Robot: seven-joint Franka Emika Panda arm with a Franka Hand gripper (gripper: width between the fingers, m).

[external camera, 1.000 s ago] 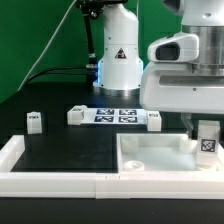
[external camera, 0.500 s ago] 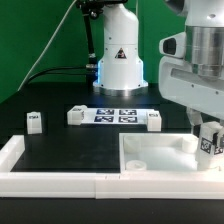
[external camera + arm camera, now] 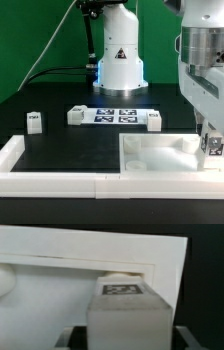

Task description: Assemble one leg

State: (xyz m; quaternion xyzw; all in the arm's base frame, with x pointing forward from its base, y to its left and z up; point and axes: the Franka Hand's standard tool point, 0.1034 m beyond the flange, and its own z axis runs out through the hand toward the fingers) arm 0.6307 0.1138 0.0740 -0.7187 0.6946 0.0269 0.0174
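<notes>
My gripper (image 3: 212,147) is at the exterior view's right edge, shut on a white tagged leg (image 3: 213,146) and holding it just over the near right corner of the white tray-like tabletop (image 3: 160,168). In the wrist view the leg (image 3: 125,303) runs up between my jaws (image 3: 125,339), its tagged end over the tabletop's corner (image 3: 60,286). Three more legs lie on the black table: one at the left (image 3: 34,121), one beside the marker board's left end (image 3: 75,116), one at its right end (image 3: 153,121).
The marker board (image 3: 115,115) lies flat at the table's middle, in front of the robot's white base (image 3: 118,60). A low white wall (image 3: 50,180) runs along the front and left edges of the table.
The gripper with the leg has turned in place over the tabletop's near right corner.
</notes>
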